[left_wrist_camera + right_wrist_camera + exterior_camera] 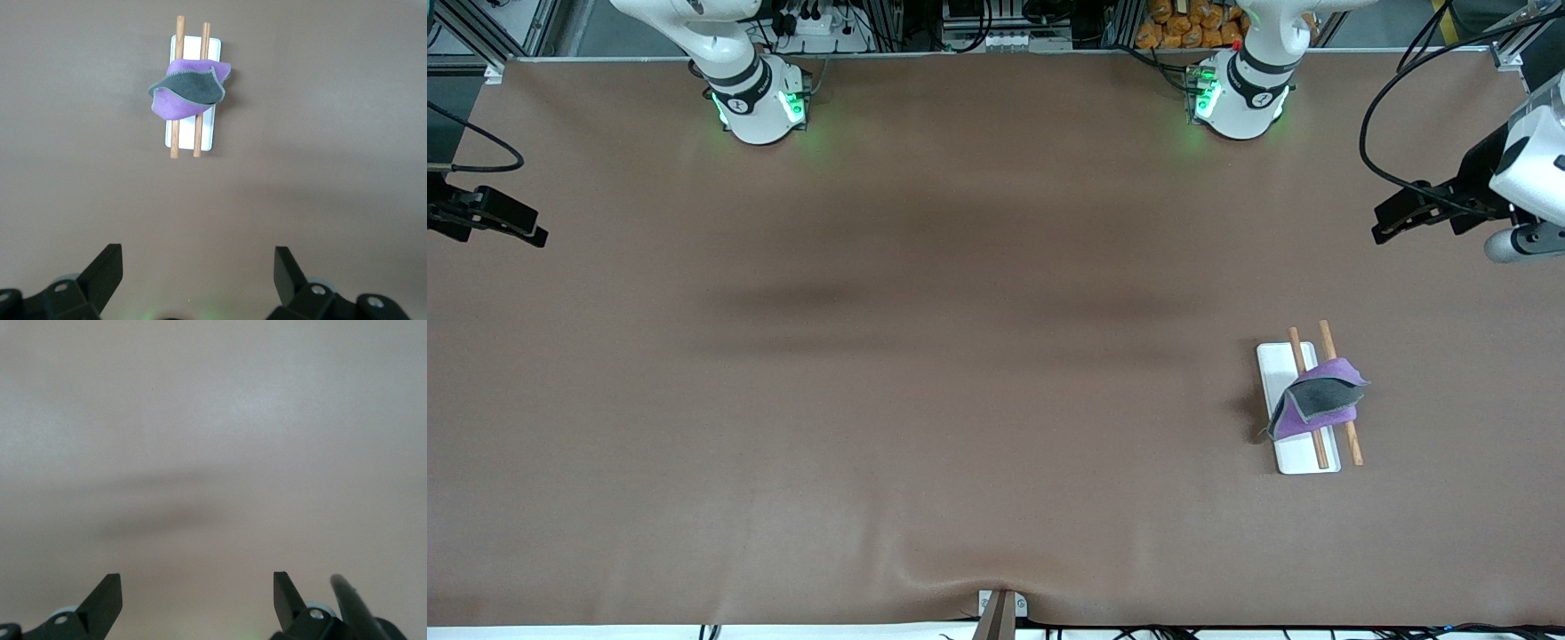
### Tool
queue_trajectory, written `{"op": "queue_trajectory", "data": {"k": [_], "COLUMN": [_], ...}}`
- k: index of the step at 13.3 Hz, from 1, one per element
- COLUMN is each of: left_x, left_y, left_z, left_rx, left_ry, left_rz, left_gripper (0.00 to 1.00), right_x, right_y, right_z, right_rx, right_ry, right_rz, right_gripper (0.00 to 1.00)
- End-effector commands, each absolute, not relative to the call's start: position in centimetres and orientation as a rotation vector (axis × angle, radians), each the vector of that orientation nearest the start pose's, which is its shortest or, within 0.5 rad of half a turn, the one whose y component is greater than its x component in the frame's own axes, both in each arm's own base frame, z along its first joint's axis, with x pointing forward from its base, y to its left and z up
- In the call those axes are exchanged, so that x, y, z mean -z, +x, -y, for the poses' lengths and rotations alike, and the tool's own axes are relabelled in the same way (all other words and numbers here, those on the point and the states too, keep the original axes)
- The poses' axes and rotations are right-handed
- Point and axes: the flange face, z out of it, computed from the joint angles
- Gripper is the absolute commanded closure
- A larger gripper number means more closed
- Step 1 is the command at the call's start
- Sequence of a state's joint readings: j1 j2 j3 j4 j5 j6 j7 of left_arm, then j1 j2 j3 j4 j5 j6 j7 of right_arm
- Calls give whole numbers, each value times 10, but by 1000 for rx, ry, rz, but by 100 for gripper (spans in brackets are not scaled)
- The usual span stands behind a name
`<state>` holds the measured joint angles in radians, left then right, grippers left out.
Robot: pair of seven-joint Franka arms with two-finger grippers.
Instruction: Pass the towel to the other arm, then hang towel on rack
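Note:
The towel (1319, 404), purple with a dark grey face folded over on top, lies draped across the two wooden rods of the rack (1303, 458) toward the left arm's end of the table. The left wrist view shows the towel (190, 93) on the rack (207, 137) too. My left gripper (1392, 222) hangs open and empty in the air, apart from the rack, over the table's edge at that end. Its jaws (198, 267) stand wide over bare mat. My right gripper (516, 222) waits open and empty at the right arm's end, with only mat under it (197, 587).
A brown mat (925, 356) covers the whole table. A small clamp (1000, 609) pinches it into a wrinkle at the edge nearest the front camera. Black cables (1369, 133) loop above the left gripper.

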<state>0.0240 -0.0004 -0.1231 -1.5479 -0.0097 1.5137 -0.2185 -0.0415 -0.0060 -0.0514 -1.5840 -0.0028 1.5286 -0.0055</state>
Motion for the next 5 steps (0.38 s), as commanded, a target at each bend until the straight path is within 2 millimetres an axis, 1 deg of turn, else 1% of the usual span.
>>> {"op": "queue_trajectory", "data": {"k": [1, 3, 5], "left_x": [-638, -643, -645], "left_y": [532, 533, 533], "left_z": [56, 52, 50], "left_rx": [-58, -27, -21], "left_ry": [-3131, -3087, -3083], "left_rz": [197, 184, 184], "left_gripper": [0, 0, 0], "right_x": [-620, -620, -620], "right_y": [544, 544, 544], "right_z": [55, 54, 55], "right_rx": [-80, -71, -71], "right_ry": [-3144, -3144, -3144], "right_rz": [-133, -131, -133], "right_gripper": [0, 0, 0]}}
